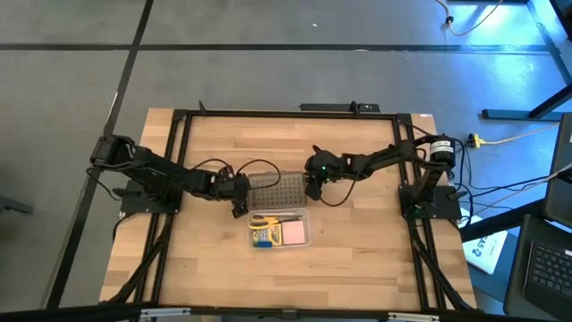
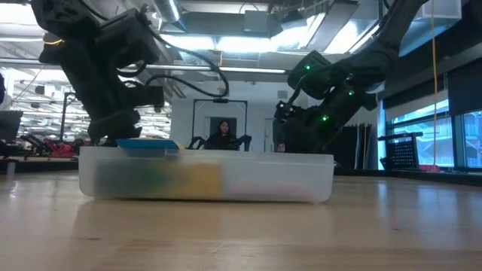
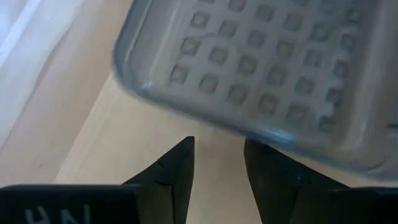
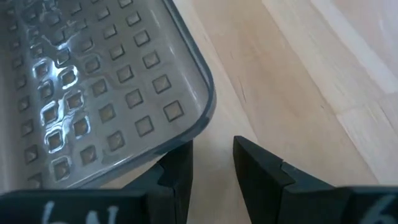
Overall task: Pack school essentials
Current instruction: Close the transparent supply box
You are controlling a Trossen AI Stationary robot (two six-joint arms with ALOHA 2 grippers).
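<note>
A clear plastic case stands on the table's middle; its pale wall shows in the low view. Inside lie yellow-handled scissors, a green-and-yellow crayon box and a pink sticky-note pad. The grey perforated lid sits just beyond the case, between the two grippers. My left gripper is at its left end, open, with bare wood in its gap. My right gripper is at the lid's right end, also open. Pencils, stick and eraser do not show. My left gripper comes steeply down from the table's left. One fingertip meets the lid's rim near a corner; whether it touches, I cannot tell. My right gripper comes from the table's right. One fingertip lies at the lid's rim beside a rounded corner; whether it touches, I cannot tell.
A black frame runs round the table and both arm bases stand at its sides. Cables trail off to the right. Bare wood lies between the case and the near edge. A person sits far off in the room.
</note>
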